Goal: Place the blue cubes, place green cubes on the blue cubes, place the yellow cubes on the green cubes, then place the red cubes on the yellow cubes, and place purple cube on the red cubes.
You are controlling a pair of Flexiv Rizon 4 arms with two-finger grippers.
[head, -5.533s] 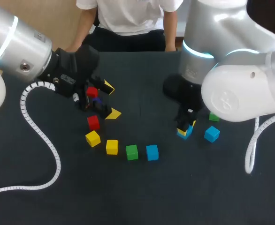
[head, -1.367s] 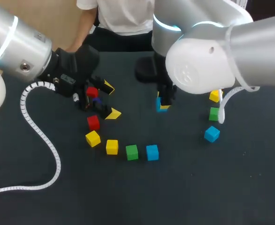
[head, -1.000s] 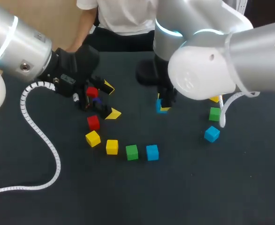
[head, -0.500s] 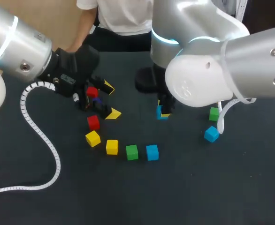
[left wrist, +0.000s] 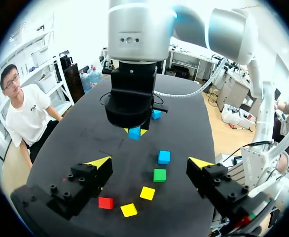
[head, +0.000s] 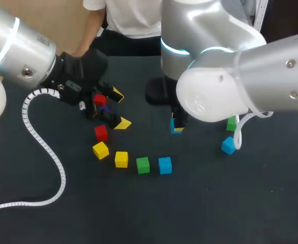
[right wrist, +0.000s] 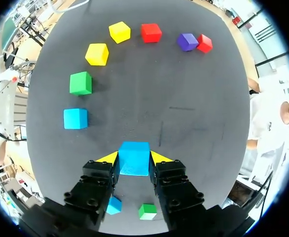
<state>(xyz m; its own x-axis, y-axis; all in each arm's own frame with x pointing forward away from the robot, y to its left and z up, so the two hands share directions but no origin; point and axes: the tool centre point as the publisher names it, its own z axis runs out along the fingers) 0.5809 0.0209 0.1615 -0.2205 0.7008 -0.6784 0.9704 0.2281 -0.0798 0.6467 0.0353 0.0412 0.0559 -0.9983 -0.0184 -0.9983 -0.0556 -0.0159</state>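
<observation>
- The right pincer (right wrist: 133, 159) was closed on the held blue cube (right wrist: 133, 157). One yellow tip pressed on each side of it.
- From above, the right pincer (head: 177, 125) and the held blue cube (head: 174, 125) sat low over the dark surface (head: 189, 208), near its middle. I could not tell if the cube touched the surface.
- At 3 o'clock from the held blue cube was a side green cube (head: 232, 123), partly hidden by the right arm.
- At 4 o'clock was a side blue cube (head: 229, 145), near the side green cube.
- At 6 to 7 o'clock was the row blue cube (head: 165, 165), at one end of a curved row.
- The row went on toward 9 o'clock with the row green cube (head: 143, 165), the first yellow cube (head: 121, 159), the second yellow cube (head: 100, 150) and the row red cube (head: 101, 132). None of them touched.
- The left pincer (head: 120, 108) was at 9 to 10 o'clock from the held blue cube, well apart from it. Its fingers were spread wide and held nothing.
- A purple cube (head: 105, 109) was under the left pincer, seen from above between its fingers.
- A second red cube (head: 99, 100) was at 10 o'clock, right next to the purple cube.
</observation>
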